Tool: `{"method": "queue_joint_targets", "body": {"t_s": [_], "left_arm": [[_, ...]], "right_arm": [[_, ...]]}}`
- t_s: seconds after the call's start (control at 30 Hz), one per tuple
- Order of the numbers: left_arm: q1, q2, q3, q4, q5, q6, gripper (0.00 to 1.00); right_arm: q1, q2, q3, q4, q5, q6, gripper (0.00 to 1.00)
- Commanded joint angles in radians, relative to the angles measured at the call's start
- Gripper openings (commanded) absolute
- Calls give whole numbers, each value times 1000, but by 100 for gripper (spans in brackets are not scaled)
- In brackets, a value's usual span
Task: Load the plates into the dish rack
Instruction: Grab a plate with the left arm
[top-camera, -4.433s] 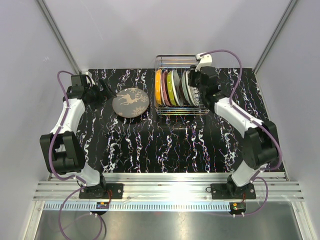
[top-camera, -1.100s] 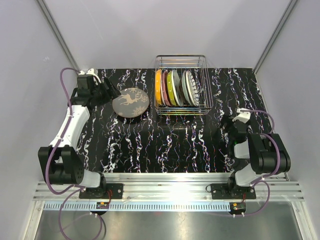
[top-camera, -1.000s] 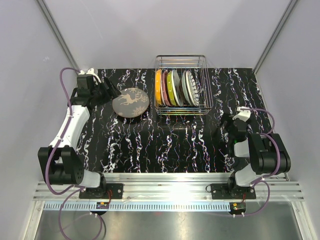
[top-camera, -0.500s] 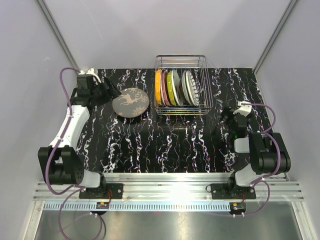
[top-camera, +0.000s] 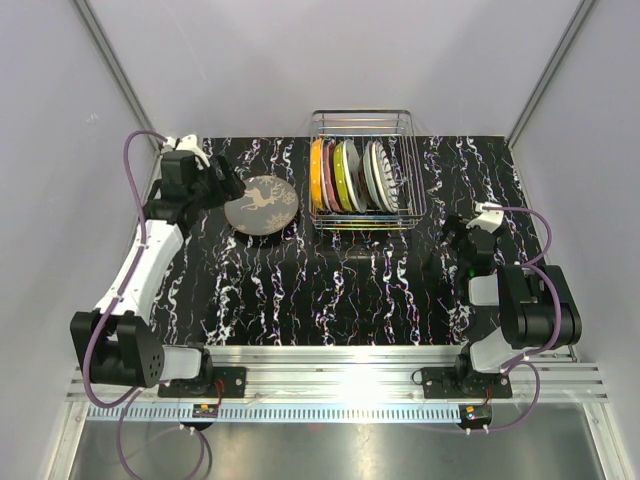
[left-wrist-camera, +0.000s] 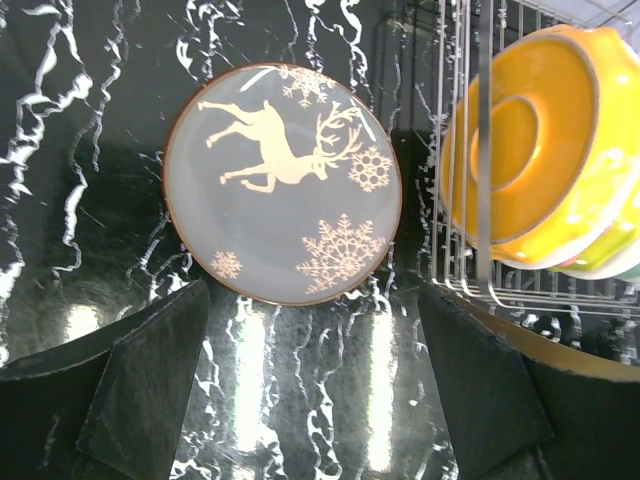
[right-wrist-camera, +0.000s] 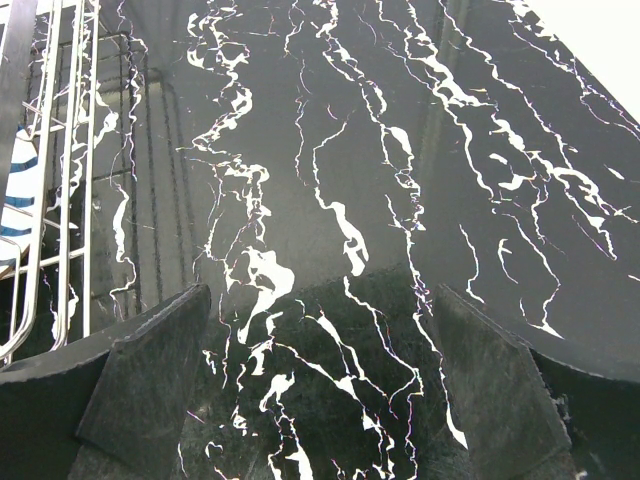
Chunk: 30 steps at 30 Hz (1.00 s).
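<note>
A grey-brown plate with a deer (top-camera: 261, 205) lies flat on the black marbled table, left of the dish rack (top-camera: 402, 150). Several plates (top-camera: 345, 175) stand on edge in the rack, the orange one (left-wrist-camera: 520, 150) leftmost. My left gripper (top-camera: 224, 185) hovers just left of the deer plate (left-wrist-camera: 283, 180). In the left wrist view it (left-wrist-camera: 312, 325) is open with only table between its fingers, and the plate's near rim lies just ahead of the tips. My right gripper (top-camera: 453, 230) is open and empty over bare table right of the rack (right-wrist-camera: 60, 150).
White walls close in the table on the left, back and right. The table's right edge (right-wrist-camera: 600, 60) runs close past the right gripper. A striped plate (right-wrist-camera: 18, 190) shows through the rack's wires in the right wrist view.
The left arm has shifted a little right toward the deer plate and its jaws have closed slightly. The right arm, at the rack earlier, has drawn back toward its base.
</note>
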<state>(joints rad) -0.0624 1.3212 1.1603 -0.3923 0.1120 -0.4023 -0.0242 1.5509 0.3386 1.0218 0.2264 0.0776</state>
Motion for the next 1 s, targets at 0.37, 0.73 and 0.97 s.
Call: {"method": "queue_joint_targets", "body": {"t_s": [0.37, 0.73, 0.97], "left_arm": [[-99, -50, -109, 150, -186, 131, 93], [-103, -34, -106, 168, -173, 111, 97], [-100, -42, -117, 178, -183, 108, 97]], "right_arm": [[3, -9, 25, 34, 27, -12, 100], [3, -8, 25, 35, 30, -12, 100], [3, -8, 25, 34, 28, -12, 100]]}}
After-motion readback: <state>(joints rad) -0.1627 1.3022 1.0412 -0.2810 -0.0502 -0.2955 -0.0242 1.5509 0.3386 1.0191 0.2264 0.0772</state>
